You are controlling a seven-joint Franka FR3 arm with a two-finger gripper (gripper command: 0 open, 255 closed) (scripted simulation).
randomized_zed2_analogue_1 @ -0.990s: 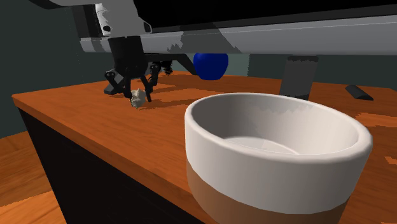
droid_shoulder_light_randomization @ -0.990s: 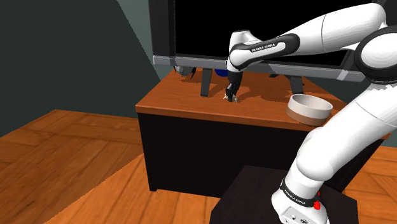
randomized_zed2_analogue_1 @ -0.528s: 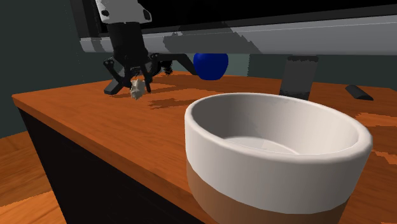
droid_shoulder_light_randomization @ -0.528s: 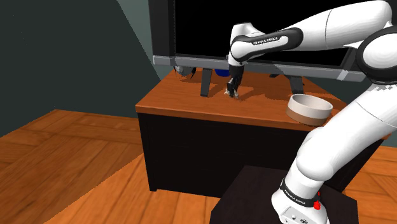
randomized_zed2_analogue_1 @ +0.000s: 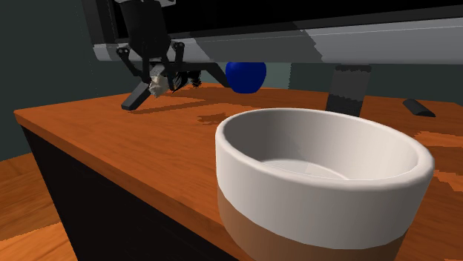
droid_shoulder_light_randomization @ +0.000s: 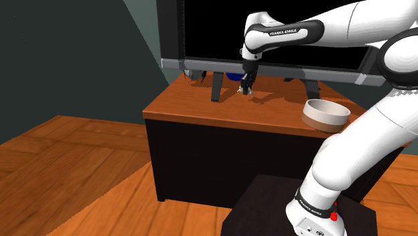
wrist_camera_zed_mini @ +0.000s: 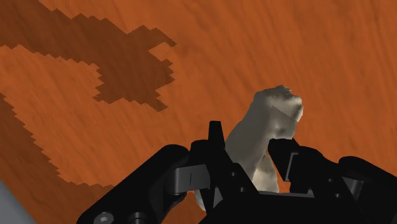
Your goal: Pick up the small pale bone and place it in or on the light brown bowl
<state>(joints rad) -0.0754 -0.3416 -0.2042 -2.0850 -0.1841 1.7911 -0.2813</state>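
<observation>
Wooden top [droid_shoulder_light_randomization: 194, 106] on a black cabinet, a big dark screen [droid_shoulder_light_randomization: 201, 30] along its back edge, wood floor [droid_shoulder_light_randomization: 67, 154] below. My gripper [droid_shoulder_light_randomization: 246, 86] hangs just under the screen's grey lower frame, clenched on the bone [wrist_camera_zed_mini: 270, 127] — pale, lumpy, one knob end sticking out past my fingertips [wrist_camera_zed_mini: 215, 130]. It's off the table: the second exterior view shows a gap between it and the wood. The bowl [droid_shoulder_light_randomization: 325, 114] sits well apart, toward the shoulder view's right, near the cabinet's front edge — white upper band, light brown base.

Step in hand, as I judge it: the carry.
- Grip firm, no squeeze change mid-move.
- Little headroom under the frame, so come out toward the front edge first, then across.
- One of the screen's legs [droid_shoulder_light_randomization: 311, 87] stands near the path; pass in front of it.
- Clear the rim with margin, stop over the middle, lower a bit, then let go. The bone is irregular, so a high drop could bounce it out.

Hard to make out:
- How much of the bone sits between the pads; my own fingers cover its lower part.
- In the shoulder view the bone is a speck.
- The bowl's foot is cut off by the second exterior view's lower edge.
- A blue ball [randomized_zed2_analogue_1: 245, 74] behind is partly tucked under the frame.
</observation>
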